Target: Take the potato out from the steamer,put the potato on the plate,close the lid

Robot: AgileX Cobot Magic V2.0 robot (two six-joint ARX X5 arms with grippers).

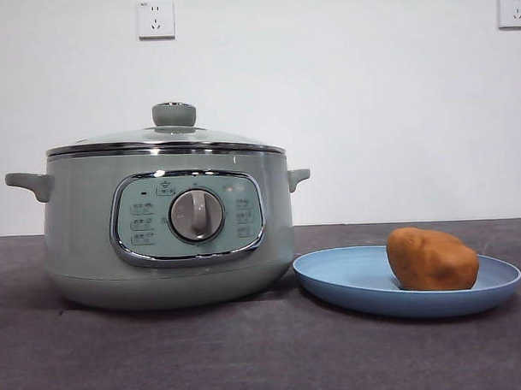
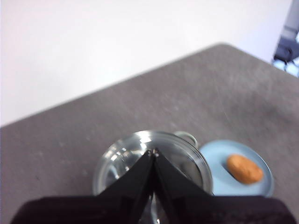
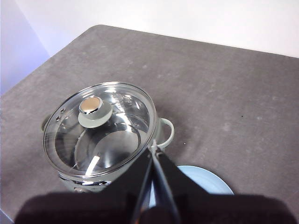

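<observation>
Front view: steamer [image 1: 167, 228] stood on the dark table [image 1: 249, 358] with the lid [image 1: 166, 138] seated level on its chrome rim, knob [image 1: 174, 114] upright at centre. Plate [image 1: 366, 281] lay just beside the steamer, on the side away from its far handle, rim nearly touching the steamer's base. Potato [image 1: 431, 259] rested on the plate, toward the plate edge farther from the steamer. No arm showed here. Two wall sockets [image 1: 155, 19] sat high behind the steamer.

Left wrist view: left gripper [image 2: 153, 153] hung well above the steamer, jaws pressed tip to tip, holding nothing. Lid glass visible beneath the tips; potato on the plate beside the steamer. Picture somewhat blurred.

Right wrist view: right gripper [image 3: 153, 145] was also high, over the gap between steamer and plate, jaws closed together and empty. Lid sat square on the steamer, no gap visible at the rim.

Judgement: all three steps read as done; what is in hand is clearing away. To do it well, both arms should lift straight up and retreat without passing low over the knob, so the lid is not nudged off its seat, and keep clear of the plate rim.
</observation>
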